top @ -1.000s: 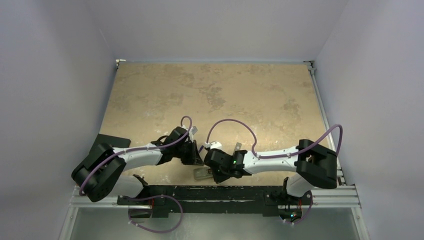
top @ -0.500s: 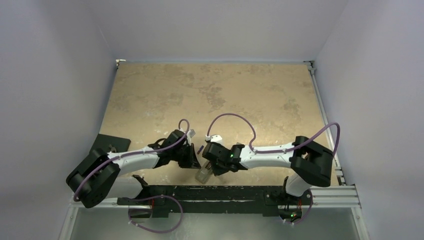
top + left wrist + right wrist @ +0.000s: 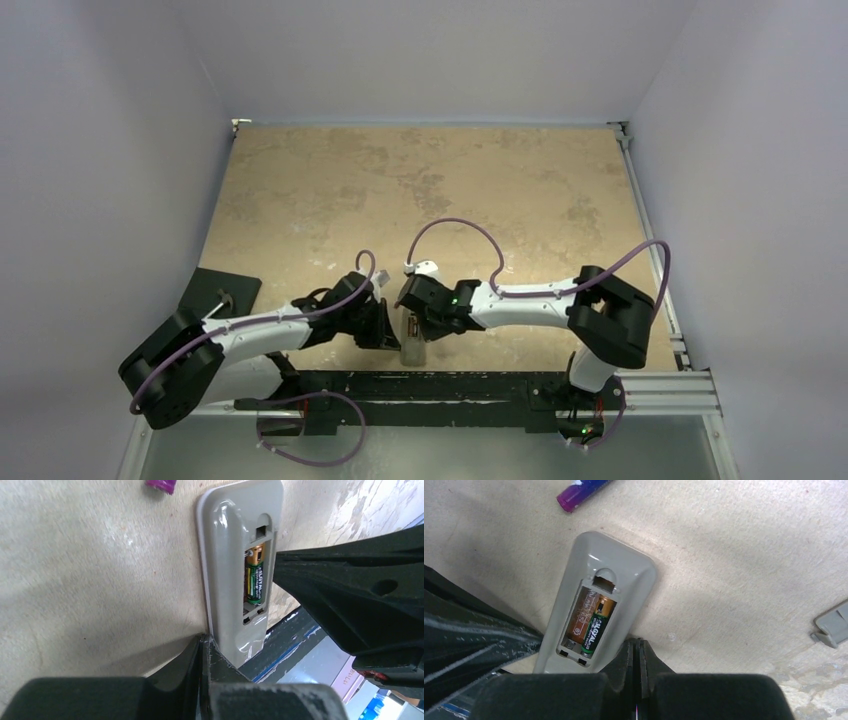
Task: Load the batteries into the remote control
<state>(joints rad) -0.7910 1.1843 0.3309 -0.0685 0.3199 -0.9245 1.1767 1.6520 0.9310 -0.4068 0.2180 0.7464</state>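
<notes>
Right wrist view, entries as follows.

1. Small oblong remote control [image 3: 574, 587] with a grey plastic back. It is laid face down on the mottled tan tabletop [image 3: 734, 555], at the table's 6 o'clock edge between the two arms. It is judged light, rigid and smooth-shelled, so liable to skid when nudged. Hold is best taken across the long side walls, clear of the opening.

2. Battery recess [image 3: 580, 614], uncovered. One green-and-black battery [image 3: 595, 628], a thin cylinder with a gold end, is seated in the bay toward 3 o'clock. The bay toward 9 o'clock holds a second battery, a coppery one beside the green.

3. Purple-blue battery [image 3: 579, 494], a thin cylinder. It lies loose on the table at 11 o'clock of the remote, apart from it. It is judged light, hard and prone to roll, and is best pinched across mid-barrel.

4. Small flat grey rectangular cover piece [image 3: 833, 625], lying at 3 o'clock, well apart from the remote.

5. Right gripper [image 3: 637, 647], with black fingers clenched together on nothing. Its tips are set at the remote's long edge, at 5 o'clock.

6. Left gripper [image 3: 202, 645], likewise clenched and empty. In the left wrist view its tips appear to touch the remote's corner at 7 o'clock.
</notes>
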